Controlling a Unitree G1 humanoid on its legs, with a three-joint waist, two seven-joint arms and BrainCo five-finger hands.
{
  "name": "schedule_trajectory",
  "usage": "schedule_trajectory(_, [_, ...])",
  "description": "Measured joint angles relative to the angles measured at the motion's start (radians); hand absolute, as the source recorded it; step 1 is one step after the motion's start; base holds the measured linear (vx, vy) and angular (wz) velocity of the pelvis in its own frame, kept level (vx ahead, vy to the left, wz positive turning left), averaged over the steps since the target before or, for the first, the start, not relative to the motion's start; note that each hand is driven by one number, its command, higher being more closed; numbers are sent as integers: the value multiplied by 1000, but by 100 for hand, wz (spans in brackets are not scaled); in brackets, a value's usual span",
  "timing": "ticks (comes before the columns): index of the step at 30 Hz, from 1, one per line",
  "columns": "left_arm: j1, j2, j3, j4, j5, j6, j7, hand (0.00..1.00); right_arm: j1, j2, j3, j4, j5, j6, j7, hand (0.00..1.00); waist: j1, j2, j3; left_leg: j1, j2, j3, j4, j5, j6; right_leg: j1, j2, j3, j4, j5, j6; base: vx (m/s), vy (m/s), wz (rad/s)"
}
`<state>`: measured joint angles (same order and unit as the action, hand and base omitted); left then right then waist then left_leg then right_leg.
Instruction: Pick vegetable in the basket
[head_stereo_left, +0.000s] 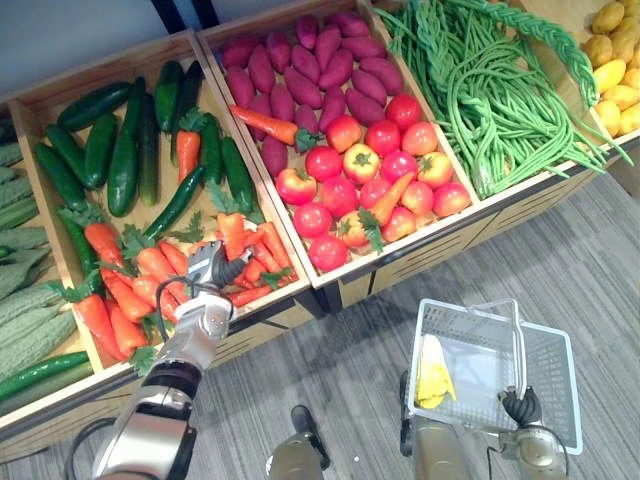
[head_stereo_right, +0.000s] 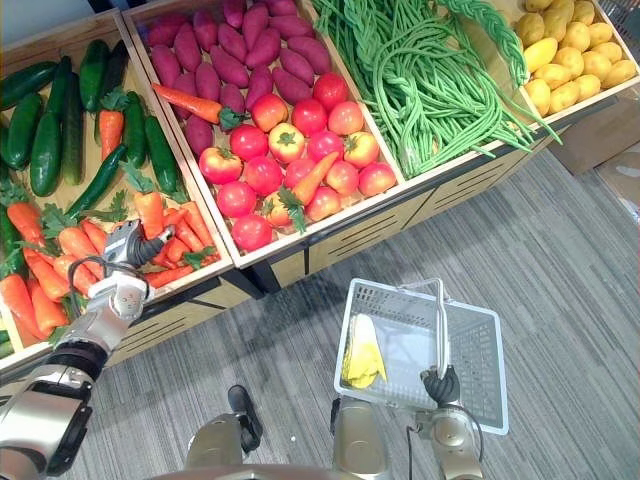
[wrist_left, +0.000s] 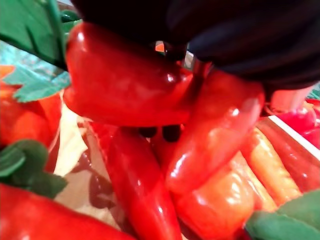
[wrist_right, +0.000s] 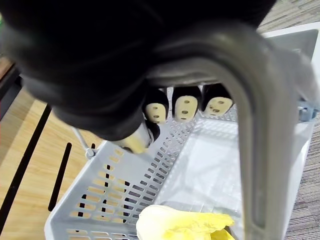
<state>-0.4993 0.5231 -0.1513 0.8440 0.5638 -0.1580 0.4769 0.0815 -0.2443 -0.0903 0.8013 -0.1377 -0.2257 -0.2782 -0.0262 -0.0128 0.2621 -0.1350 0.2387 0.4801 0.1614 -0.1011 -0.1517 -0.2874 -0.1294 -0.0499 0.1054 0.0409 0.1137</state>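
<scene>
Far left: pale, bumpy green gourds (head_stereo_left: 22, 322) lie at the edge of the display.

Next bin: dark cucumbers (head_stereo_left: 124, 166) at the back, carrots (head_stereo_left: 106, 244) with green tops heaped at the front. The left hand (head_stereo_left: 210, 268) is down on this carrot heap near the front right corner of the bin. In the left wrist view the carrots press right up against the hand's dark cover. This hand has just closed round a carrot.

Middle wooden bin (head_stereo_left: 420, 250): purple sweet potatoes (head_stereo_left: 300, 66) at the back, red tomatoes (head_stereo_left: 384, 136) at the front. A few stray carrots lie among them.

Further right: long green beans (head_stereo_left: 490, 92) in a loose tangle.

Below the bins, over grey striped carpet (head_stereo_left: 600, 260), we see a pale grey slotted basket (head_stereo_left: 548, 375). The right hand (head_stereo_left: 520, 406) carries it, with fingers (wrist_right: 186, 106) curled tight round the upright handle (wrist_right: 250, 125). A yellow-white leafy vegetable (head_stereo_left: 432, 376) lies in the basket against its left wall; the rest of its floor is bare.

Far right: yellow rounded produce (head_stereo_left: 612, 76) in the last bin.
</scene>
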Motion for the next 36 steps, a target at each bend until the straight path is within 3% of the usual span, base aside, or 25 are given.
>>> schedule_trajectory(9, [0,4,40,-18,1,15,27,100,7,0,1,21,-2,0,0,100,1,5,-6,21,-12,-35,-16,18,9,50,-12,-37,-24,7,2,-13,-3,12])
schedule_trajectory(14, [1,54,72,-92,4,17,30,100,7,-1,-22,39,-6,11,-1,100,4,8,-12,53,-27,-66,-68,57,11,89,-16,-69,-37,12,-2,-28,-5,20])
schedule_trajectory(22, [34,113,85,-208,9,24,39,100,-7,-26,-68,40,-85,60,-3,100,5,18,-88,107,-55,-86,-155,112,19,136,-13,-87,-67,31,-6,-47,2,8])
schedule_trajectory(27, [53,171,70,-291,9,-15,38,100,-51,-120,-98,40,-170,86,2,100,4,16,-111,123,-76,-79,-217,150,28,138,-15,-75,-107,57,1,-56,8,-3])
schedule_trajectory(30, [72,202,0,-336,8,-61,31,100,-64,-186,-98,37,-243,84,14,100,3,14,-119,152,-80,-63,-242,158,29,148,-11,-60,-113,60,4,-2,4,-15])
schedule_trajectory(36, [137,247,-100,-487,6,-152,-9,100,-62,-276,-55,-84,-295,63,110,100,-2,-5,-146,212,-78,41,-256,139,10,150,14,43,-144,81,13,48,3,-50])
